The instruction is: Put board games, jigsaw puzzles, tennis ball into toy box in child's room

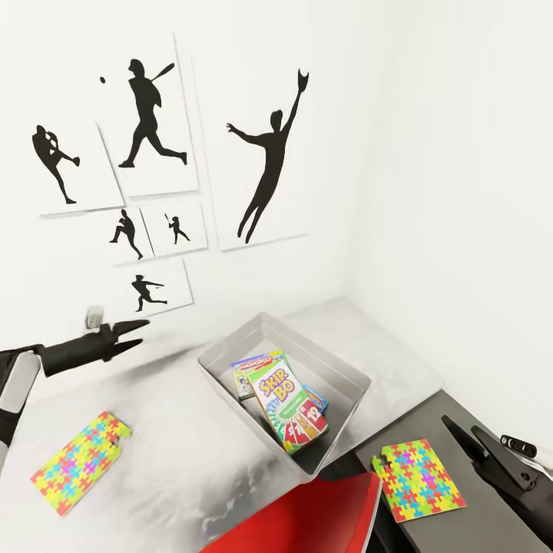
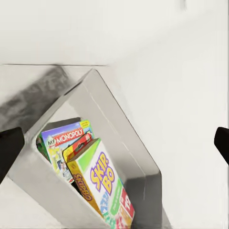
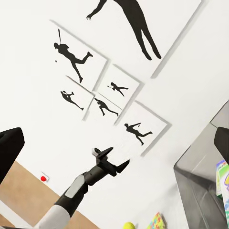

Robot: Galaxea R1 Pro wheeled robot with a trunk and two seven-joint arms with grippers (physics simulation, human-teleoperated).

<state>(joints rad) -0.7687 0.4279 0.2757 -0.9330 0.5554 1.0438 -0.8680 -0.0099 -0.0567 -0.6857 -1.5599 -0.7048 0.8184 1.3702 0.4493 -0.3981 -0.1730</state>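
Observation:
The grey toy box (image 1: 342,369) stands on the pale table (image 1: 177,430) and holds three board games: Monopoly (image 2: 67,138), Skip-Bo (image 1: 286,399) and an orange-edged box (image 2: 81,183) between them. One jigsaw puzzle (image 1: 78,461) lies flat on the table at the left. The other jigsaw puzzle (image 1: 418,480) lies on a dark surface at the right. In the right wrist view a yellow tennis ball (image 3: 128,225) sits beside a puzzle (image 3: 157,220). My left gripper (image 1: 144,332) hovers open and empty left of the box. My right gripper (image 1: 459,425) is open and empty beside the right puzzle.
A red chair (image 1: 307,514) sits at the table's near edge, between the two puzzles. White walls meet in a corner behind the box, and baseball silhouette pictures (image 1: 153,123) hang on the left wall. The dark surface (image 1: 415,430) adjoins the table at the right.

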